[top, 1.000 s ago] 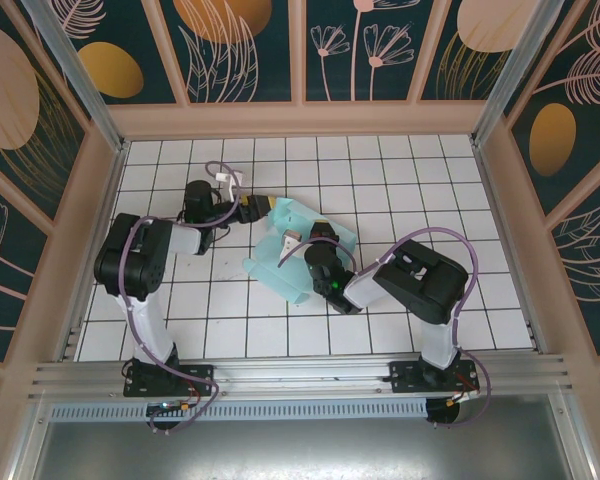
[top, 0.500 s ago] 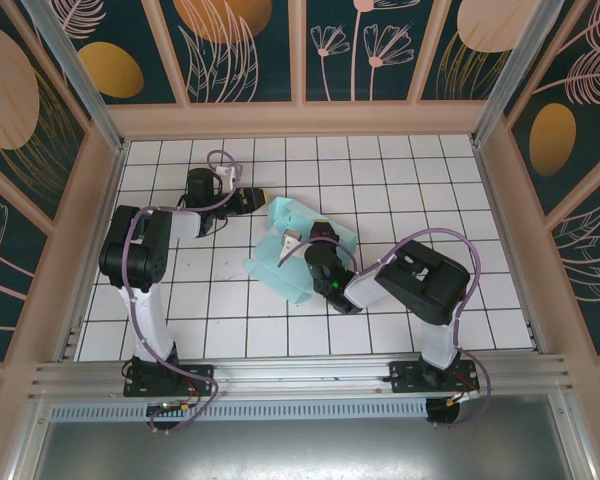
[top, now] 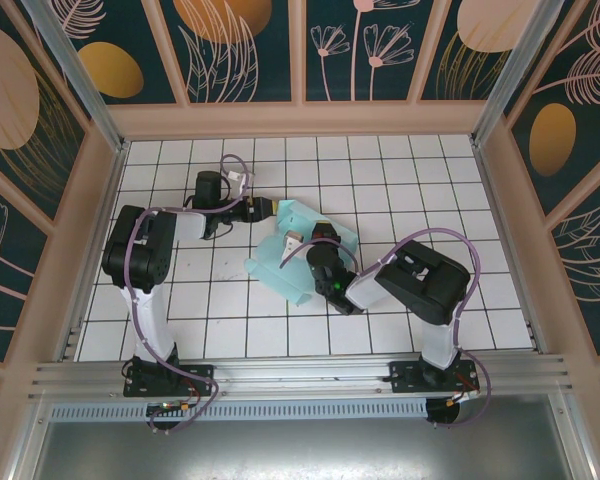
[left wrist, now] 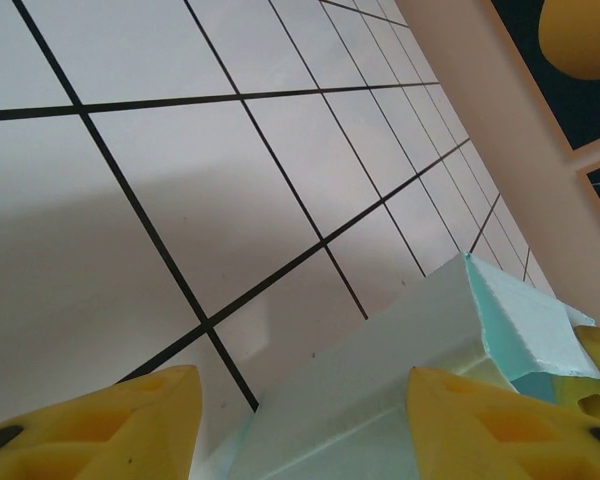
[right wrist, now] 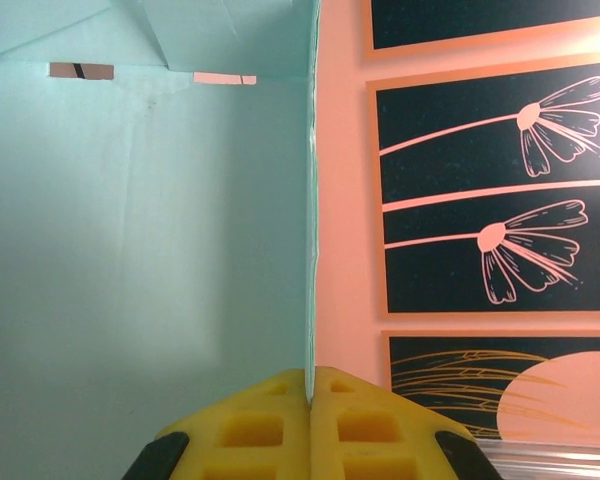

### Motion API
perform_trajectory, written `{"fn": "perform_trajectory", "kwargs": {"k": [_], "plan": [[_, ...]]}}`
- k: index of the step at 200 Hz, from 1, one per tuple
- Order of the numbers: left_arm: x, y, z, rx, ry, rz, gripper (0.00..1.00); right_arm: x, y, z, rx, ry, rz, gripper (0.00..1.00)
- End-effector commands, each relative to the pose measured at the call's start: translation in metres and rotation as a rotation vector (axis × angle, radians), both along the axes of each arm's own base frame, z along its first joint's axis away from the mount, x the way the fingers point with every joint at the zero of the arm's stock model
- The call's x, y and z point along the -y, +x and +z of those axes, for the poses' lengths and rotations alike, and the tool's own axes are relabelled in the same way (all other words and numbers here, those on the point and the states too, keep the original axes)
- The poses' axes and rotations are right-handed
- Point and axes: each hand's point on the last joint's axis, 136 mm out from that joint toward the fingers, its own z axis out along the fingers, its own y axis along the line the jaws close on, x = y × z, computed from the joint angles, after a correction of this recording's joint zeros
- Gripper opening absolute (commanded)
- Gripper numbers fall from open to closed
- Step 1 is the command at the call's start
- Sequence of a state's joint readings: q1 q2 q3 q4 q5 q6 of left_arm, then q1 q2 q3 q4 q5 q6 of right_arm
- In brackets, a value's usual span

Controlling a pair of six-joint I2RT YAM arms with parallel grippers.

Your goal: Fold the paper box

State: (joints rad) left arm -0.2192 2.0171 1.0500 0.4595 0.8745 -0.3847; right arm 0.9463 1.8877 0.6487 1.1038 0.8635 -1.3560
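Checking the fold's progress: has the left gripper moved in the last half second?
Yes. The left gripper moved right across the tiles, back to the box's edge.

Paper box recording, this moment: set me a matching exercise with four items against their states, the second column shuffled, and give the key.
1. left gripper
2. right gripper
3. paper box
4. table

A. shut on a thin card wall
B. white tiles, dark grid lines
C. open, jaws either side of a box corner
D. pale mint, partly folded

Pairs: 1-C, 2-A, 3-D, 4-B
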Motion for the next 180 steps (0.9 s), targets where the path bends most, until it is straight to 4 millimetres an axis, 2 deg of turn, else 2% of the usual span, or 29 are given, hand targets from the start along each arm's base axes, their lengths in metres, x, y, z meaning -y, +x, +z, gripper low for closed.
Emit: {"fn": "perform_trajectory", "kwargs": {"k": [1,91,124,133,142,180], "plan": [[0.010,-0.011,-0.004,0.008,-0.008,-0.061,0.56,-0.002,-0.002,-0.003,0.008,0.003,0.011,0.00],[0.032,-0.030,-0.008,0.022,-0.031,-0.133,0.55,-0.003,-0.003,0.006,0.002,0.034,0.009,0.00],[0.033,-0.034,-0.008,0.026,-0.048,-0.124,0.56,-0.003,-0.003,0.005,-0.017,0.058,0.014,0.00],[0.034,-0.032,-0.002,0.048,-0.057,-0.123,0.56,-0.004,-0.004,0.004,-0.031,0.068,0.018,0.00],[0.031,-0.039,-0.010,0.030,-0.054,-0.117,0.58,-0.005,-0.005,0.003,-0.042,0.078,0.022,0.00],[0.030,-0.040,-0.006,0.060,-0.066,-0.108,0.61,-0.004,-0.005,0.003,-0.061,0.089,0.020,0.00]]}}
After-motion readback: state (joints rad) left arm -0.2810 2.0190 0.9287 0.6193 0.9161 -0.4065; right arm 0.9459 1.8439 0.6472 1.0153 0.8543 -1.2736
